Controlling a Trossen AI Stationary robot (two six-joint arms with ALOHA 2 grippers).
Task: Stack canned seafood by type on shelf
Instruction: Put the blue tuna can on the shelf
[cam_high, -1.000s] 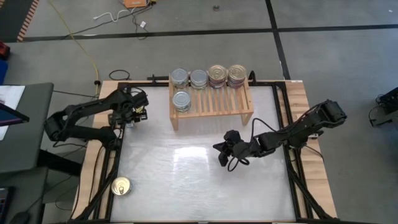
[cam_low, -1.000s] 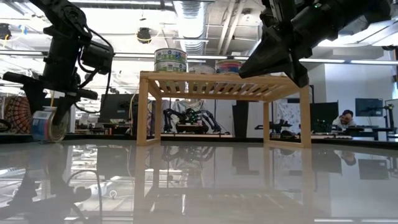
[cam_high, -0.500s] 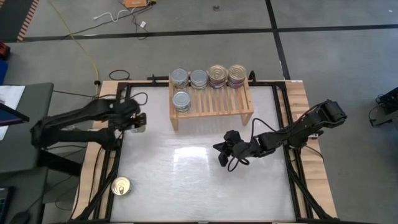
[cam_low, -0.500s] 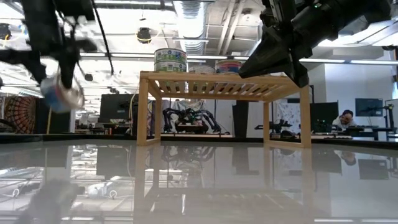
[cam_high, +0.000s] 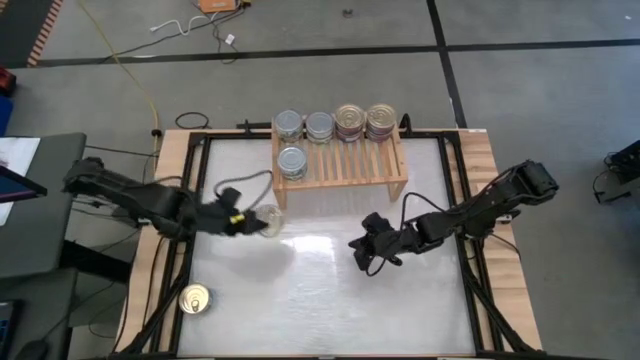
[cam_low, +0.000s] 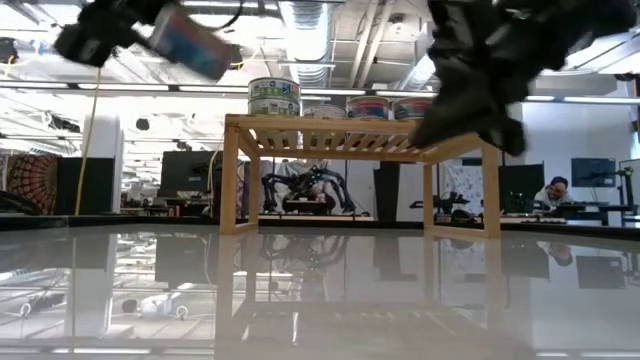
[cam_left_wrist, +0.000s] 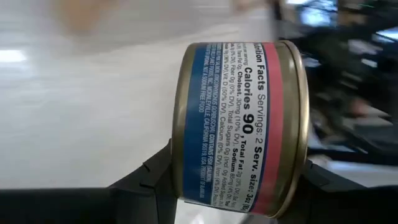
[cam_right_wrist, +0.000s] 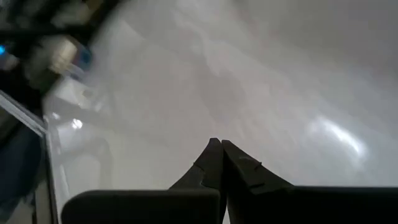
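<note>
A small round tin with a blue and red paper label (cam_left_wrist: 239, 127) sits clamped between the two dark fingers of the left gripper (cam_high: 262, 222), lying on its side with its printed wall facing the wrist camera. In the low view the same tin (cam_low: 190, 42) is held high above the glossy white table (cam_high: 320, 290), tilted. Just beyond this gripper stands the small light-wood slatted shelf (cam_high: 345, 165). On its slats one silver-topped stack of two tins stands at the near corner closest to the gripper, and along the back edge run two more silver-topped stacks (cam_high: 303, 125) and two stacks of gold-lidded tins (cam_high: 365, 121). Well in front of the left gripper, near the table's front corner, a lone tin with a gold pull-tab lid (cam_high: 195, 299) rests on the surface.

The right gripper (cam_high: 364, 250) hovers over the table's middle, across from the left one and in front of the shelf, its fingers (cam_right_wrist: 217, 163) pressed together on nothing.
</note>
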